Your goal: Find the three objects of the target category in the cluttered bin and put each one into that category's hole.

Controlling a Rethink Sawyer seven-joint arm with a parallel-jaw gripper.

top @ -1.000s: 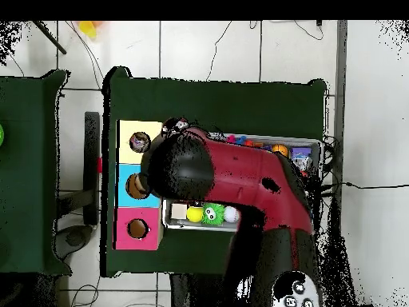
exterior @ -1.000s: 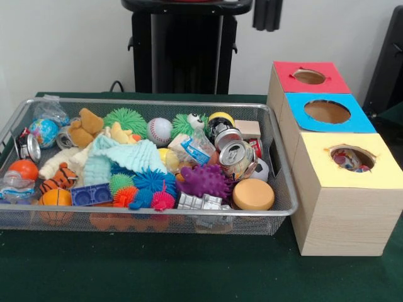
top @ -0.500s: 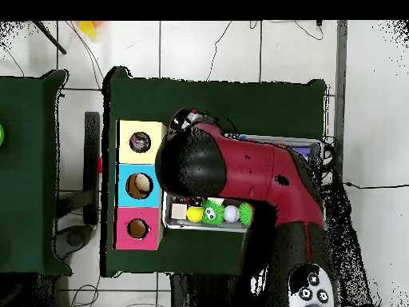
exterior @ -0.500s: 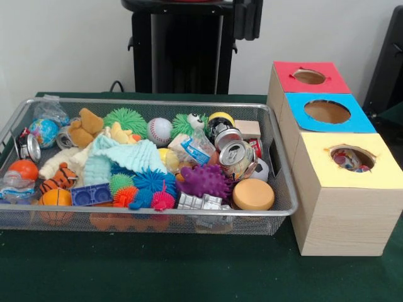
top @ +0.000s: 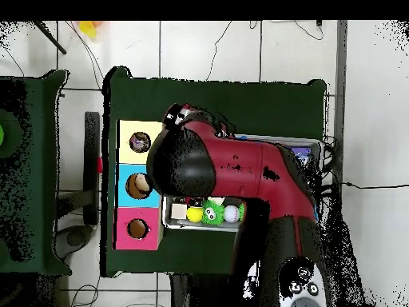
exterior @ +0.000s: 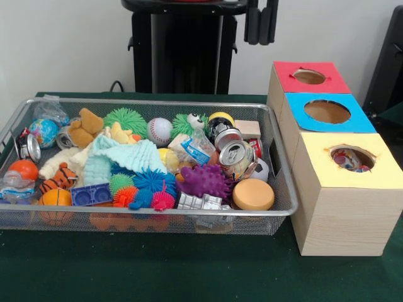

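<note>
The wire mesh bin (exterior: pixel 151 214) holds many toys, and no dotted fabric shows among them. Dotted white fabric (exterior: pixel 348 159) lies inside the round hole (exterior: pixel 368 154) of the yellow-topped wooden box (exterior: pixel 343 214), right of the bin. My gripper (exterior: pixel 261 22) hangs at the top edge of the front view, high above the bin's near right corner, with nothing seen in it. In the overhead view my red arm (top: pixel 240 172) covers most of the bin (top: pixel 165 217). The yellow hole (top: pixel 139 141) shows there with something inside.
Blue-topped (exterior: pixel 352 119) and red-topped (exterior: pixel 334 82) boxes stand behind the yellow one. The bin holds a mint knitted cloth (exterior: pixel 126 157), spiky balls (exterior: pixel 204 180), a crushed can (exterior: pixel 236 157), a baseball (exterior: pixel 159 130), a teddy (exterior: pixel 85 128) and an orange disc (exterior: pixel 253 194).
My gripper moved left along the top edge, then back right a little and slightly lower. In the overhead view the arm swung over the bin. The bin's contents have not moved.
</note>
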